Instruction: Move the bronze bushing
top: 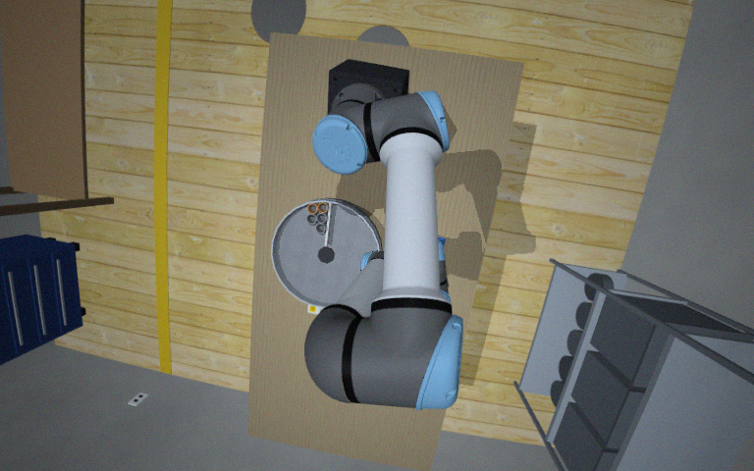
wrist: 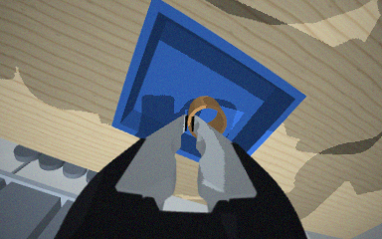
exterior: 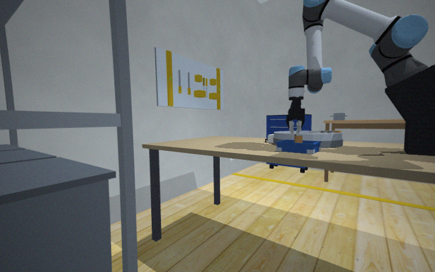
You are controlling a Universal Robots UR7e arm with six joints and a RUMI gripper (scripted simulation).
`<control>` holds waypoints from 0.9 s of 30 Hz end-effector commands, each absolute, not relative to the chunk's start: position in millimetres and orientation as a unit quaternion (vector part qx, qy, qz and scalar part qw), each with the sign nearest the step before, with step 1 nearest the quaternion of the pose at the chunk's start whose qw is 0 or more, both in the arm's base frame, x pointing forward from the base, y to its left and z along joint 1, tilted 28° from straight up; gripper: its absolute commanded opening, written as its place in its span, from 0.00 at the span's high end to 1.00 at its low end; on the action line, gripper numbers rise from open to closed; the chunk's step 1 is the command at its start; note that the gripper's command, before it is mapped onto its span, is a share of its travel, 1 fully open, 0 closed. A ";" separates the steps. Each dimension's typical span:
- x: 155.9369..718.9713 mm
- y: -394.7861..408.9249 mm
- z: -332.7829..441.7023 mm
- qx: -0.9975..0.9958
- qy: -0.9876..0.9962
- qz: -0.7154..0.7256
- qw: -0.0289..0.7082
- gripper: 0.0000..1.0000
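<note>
My gripper (exterior: pixel 295 130) (wrist: pixel 189 117) is shut on the wall of a bronze bushing (exterior: pixel 298 139) (wrist: pixel 220 116) and holds it just above the inside of the blue crate (exterior: pixel 288 147) (wrist: pixel 149 75). The crate stands on the table in front of the grey turntable (top: pixel 299 266) (exterior: pixel 324 136). On the turntable, two bronze bushings (top: pixel 317 208) and a few grey bushings (top: pixel 318 222) are clustered beside a divider bar (top: pixel 332 225) near the rim. In the overhead view the arm hides the gripper and the crate.
The black robot base (top: pixel 361 78) stands at the far end of the table (exterior: pixel 208 144). A blue cabinet (top: pixel 32 294) (exterior: pixel 278 122) is behind the turntable. A grey shelf rack (top: pixel 639 355) (exterior: pixel 122 128) stands off the table's other side.
</note>
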State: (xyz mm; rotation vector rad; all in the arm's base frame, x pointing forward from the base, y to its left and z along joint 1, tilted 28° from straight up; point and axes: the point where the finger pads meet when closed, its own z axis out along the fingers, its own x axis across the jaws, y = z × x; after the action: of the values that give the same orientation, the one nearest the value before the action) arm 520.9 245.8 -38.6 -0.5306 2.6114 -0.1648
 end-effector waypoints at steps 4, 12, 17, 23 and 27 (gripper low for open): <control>531.0 245.4 -48.0 -0.192 0.950 -0.060 0.237 1.00; 536.8 244.9 -58.5 -0.192 0.950 -0.060 0.237 1.00; 538.6 244.8 -61.8 -0.192 0.950 -0.060 0.237 1.00; 538.8 245.3 -62.6 -0.193 0.950 -0.060 0.237 1.00; 538.9 245.3 -62.2 -0.193 0.950 -0.060 0.237 1.00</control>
State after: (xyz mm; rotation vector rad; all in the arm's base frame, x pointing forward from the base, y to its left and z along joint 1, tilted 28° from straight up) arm 535.1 244.9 -63.9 -0.5308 2.6107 -0.1646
